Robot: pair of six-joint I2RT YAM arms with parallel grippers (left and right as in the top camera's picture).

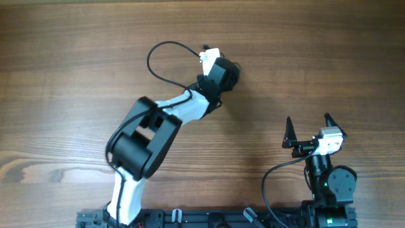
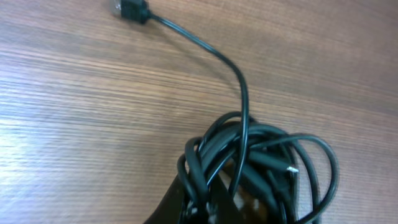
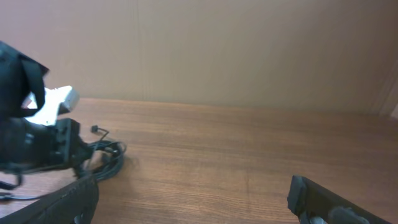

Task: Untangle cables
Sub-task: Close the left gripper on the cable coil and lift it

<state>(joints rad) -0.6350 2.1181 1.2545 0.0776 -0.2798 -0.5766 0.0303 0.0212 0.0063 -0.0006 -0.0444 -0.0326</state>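
The cables are thin black cords knotted into a small bundle on the wooden table. One strand runs up and left from the bundle to a plug end. My left gripper is shut on the near side of the bundle, with cords pinched between its dark fingers. From overhead, the left gripper sits at the table's centre and covers the bundle. The right wrist view shows the cables far left, under the left arm's head. My right gripper stands open and empty at the front right, far from them.
A thicker black wire loops out from the left arm over the table; another wire curves beside the right arm's base. A beige wall rises behind the table's far edge.
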